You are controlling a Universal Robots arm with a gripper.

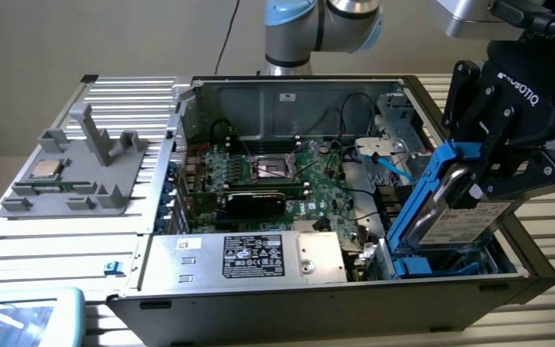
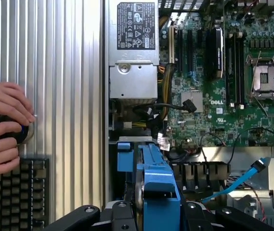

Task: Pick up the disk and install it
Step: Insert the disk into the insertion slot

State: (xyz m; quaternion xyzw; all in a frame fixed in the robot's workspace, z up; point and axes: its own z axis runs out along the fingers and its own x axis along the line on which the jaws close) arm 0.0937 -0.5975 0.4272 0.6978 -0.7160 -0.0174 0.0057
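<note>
Grips the disk (image 1: pixel 465 217) with the claw (image 1: pixel 480 184) clamped on its flat faces, at the lower right of the exterior view. Holds it steeply tilted, almost on edge, with the lower end down at the drive bay (image 1: pixel 451 266) in the corner of the computer case (image 1: pixel 306 312).

Could jam the carrier against the bay's rails if pushed down at this tilt. Might snag or pinch the blue cable (image 1: pixel 390 163) lying just beside the frame. Could slip in the grip. Risks a knock against the case wall, close to the claw's outer finger.

Cannot tell whether the lower end sits in the bay or hangs just above it, being hidden behind the case wall. Cannot make out the bay's connector either. Loses the arm past the upper edge of the exterior view. Shows, in the wrist view, a person's hands (image 2: pixel 2 130) on the desk (image 2: pixel 64 96) near a keyboard (image 2: pixel 14 195), well apart from the case.
</note>
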